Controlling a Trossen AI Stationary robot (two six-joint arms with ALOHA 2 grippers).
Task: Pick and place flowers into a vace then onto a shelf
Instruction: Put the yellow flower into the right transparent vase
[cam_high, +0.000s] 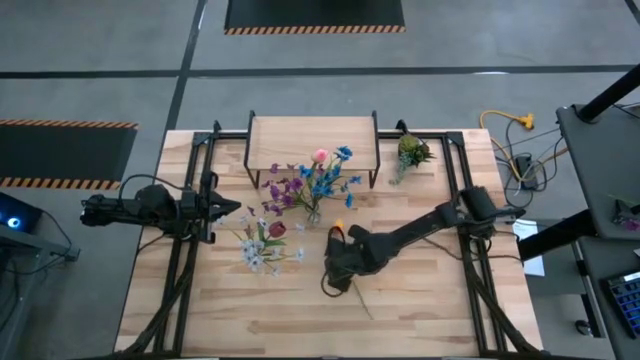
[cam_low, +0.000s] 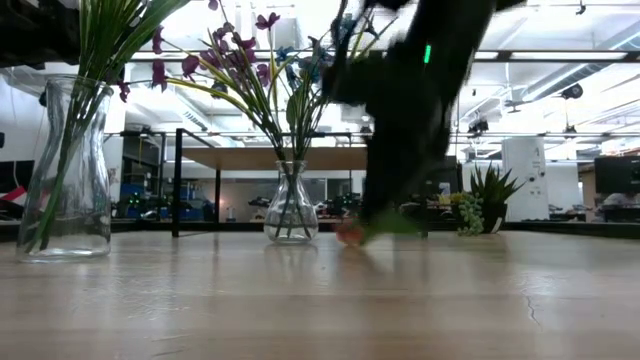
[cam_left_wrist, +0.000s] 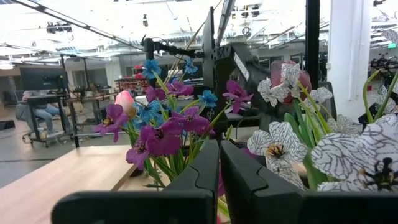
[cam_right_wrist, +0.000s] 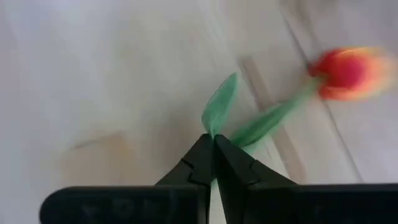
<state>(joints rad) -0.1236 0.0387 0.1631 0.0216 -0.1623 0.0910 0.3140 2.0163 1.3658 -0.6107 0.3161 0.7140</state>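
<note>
Right claw (cam_high: 338, 262) is clamped on the stem of an orange tulip (cam_right_wrist: 346, 73), low over mid desk (cam_high: 420, 300), just right of the near vase (cam_high: 313, 212). That vase already holds purple, blue and pink flowers (cam_high: 318, 178); a second vase (cam_low: 66, 170) holds whitish and red ones. Tulip not yet in, nothing on the shelf (cam_high: 310, 140). Left claw (cam_high: 222, 208) waits at the left, fingers together, empty. Front desk is open; the bouquets crowd the vase mouth.
</note>
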